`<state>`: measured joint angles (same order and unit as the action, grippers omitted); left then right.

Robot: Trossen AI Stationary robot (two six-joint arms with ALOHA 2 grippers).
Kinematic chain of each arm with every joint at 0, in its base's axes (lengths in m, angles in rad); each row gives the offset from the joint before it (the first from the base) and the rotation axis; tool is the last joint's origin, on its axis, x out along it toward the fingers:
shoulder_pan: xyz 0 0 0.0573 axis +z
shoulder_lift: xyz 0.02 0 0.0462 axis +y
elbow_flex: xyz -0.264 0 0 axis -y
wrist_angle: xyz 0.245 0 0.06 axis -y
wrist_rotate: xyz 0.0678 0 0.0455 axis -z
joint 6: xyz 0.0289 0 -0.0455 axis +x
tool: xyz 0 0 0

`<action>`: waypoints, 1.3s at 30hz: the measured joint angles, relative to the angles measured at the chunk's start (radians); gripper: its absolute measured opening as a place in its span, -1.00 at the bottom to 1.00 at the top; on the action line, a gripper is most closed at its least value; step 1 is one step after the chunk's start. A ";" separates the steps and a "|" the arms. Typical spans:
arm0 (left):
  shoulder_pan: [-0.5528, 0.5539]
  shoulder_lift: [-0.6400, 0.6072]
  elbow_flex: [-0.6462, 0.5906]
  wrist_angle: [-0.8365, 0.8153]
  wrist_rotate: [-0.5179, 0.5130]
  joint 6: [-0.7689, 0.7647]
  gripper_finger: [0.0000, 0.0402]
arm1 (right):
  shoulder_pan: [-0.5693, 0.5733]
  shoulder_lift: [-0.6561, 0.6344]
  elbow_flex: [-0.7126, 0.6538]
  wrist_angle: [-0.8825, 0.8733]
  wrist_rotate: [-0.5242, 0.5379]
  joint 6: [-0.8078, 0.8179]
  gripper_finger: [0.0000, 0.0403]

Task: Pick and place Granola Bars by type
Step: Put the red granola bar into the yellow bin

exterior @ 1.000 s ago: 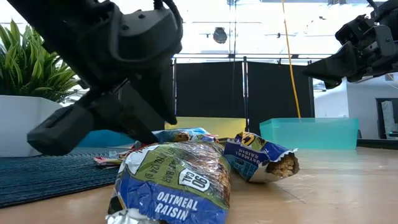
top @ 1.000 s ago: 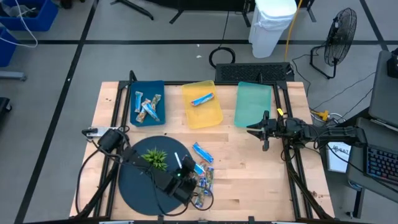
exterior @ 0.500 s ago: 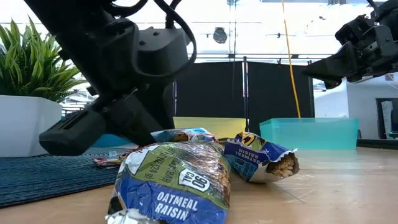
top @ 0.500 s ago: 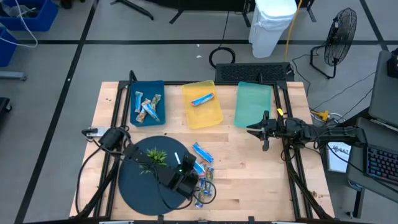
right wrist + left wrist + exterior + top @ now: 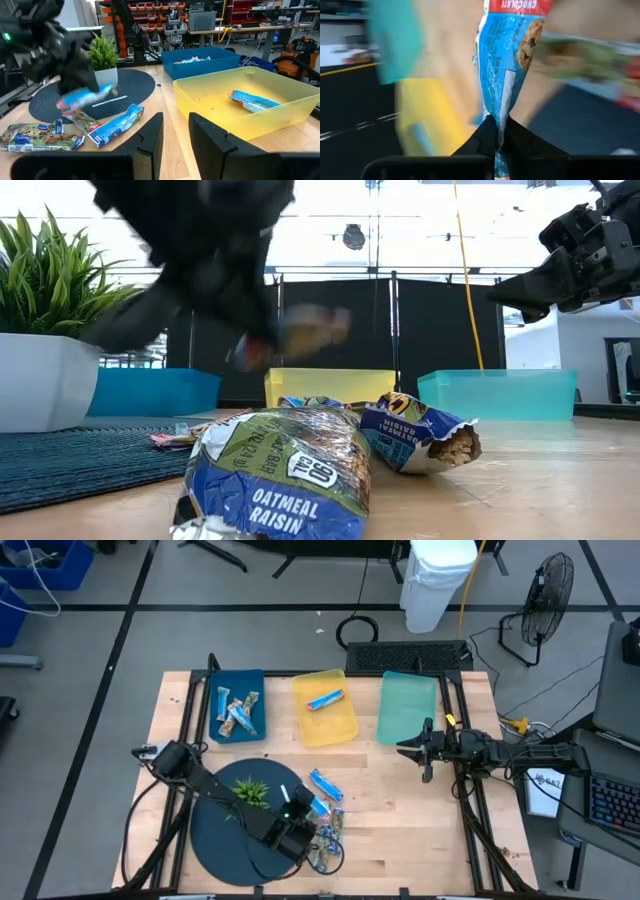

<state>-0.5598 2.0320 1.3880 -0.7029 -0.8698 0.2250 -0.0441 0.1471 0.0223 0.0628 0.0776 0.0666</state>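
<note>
My left gripper (image 5: 497, 134) is shut on a light-blue granola bar with a red end (image 5: 507, 55). It hovers over the loose pile of bars (image 5: 326, 840) at the table's near middle. The low view shows gripper and bar (image 5: 312, 330) blurred above the table. More bars lie flat on the wood: a light-blue one (image 5: 325, 785) and brownish-green oatmeal raisin ones (image 5: 280, 470). My right gripper (image 5: 175, 137) waits open at the table's right side (image 5: 415, 750), with nothing between its fingers. My left gripper pinches one end of the light-blue bar (image 5: 496, 122) between its two fingers. The bar runs on past the fingertips, with its red end (image 5: 520, 6) farthest from them. The fingers slant down toward the table's right. The bar is lifted clear of the table.
At the far side stand a blue tray (image 5: 215, 690) with several bars, a yellow tray (image 5: 300, 725) with one light-blue bar (image 5: 325, 699), and a teal tray (image 5: 407, 707). A small green plant (image 5: 250, 792) and a white stick (image 5: 285, 797) sit on a dark round mat (image 5: 225, 840).
My left gripper has risen from the pile with the light-blue bar. The bar lay low among the others before and now hangs clear above the table. The rest of the pile has stayed in place.
</note>
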 joint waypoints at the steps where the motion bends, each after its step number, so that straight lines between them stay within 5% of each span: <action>1: 0.000 -0.017 0.009 -0.004 -0.034 0.002 -0.86 | 0.000 0.000 0.000 0.000 0.000 0.000 -0.58; 16: 0.072 -0.412 0.073 -0.002 -0.553 0.002 -0.96 | 0.000 0.000 0.000 0.000 0.000 0.000 -0.58; 24: 0.329 -0.530 0.073 -0.006 -0.587 -0.089 -0.96 | 0.000 0.000 0.000 0.000 0.000 0.000 -0.59; 31: 0.697 -0.530 0.073 -0.005 -0.304 -0.129 -0.92 | 0.000 0.000 0.000 0.000 0.000 0.000 -0.59; 39: 1.015 -0.466 0.073 0.022 0.519 -0.313 -0.93 | 0.000 0.000 0.000 0.000 0.000 0.000 -0.58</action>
<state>0.4552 1.5656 1.4605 -0.6811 -0.3511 -0.0877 -0.0444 0.1471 0.0223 0.0628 0.0776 0.0666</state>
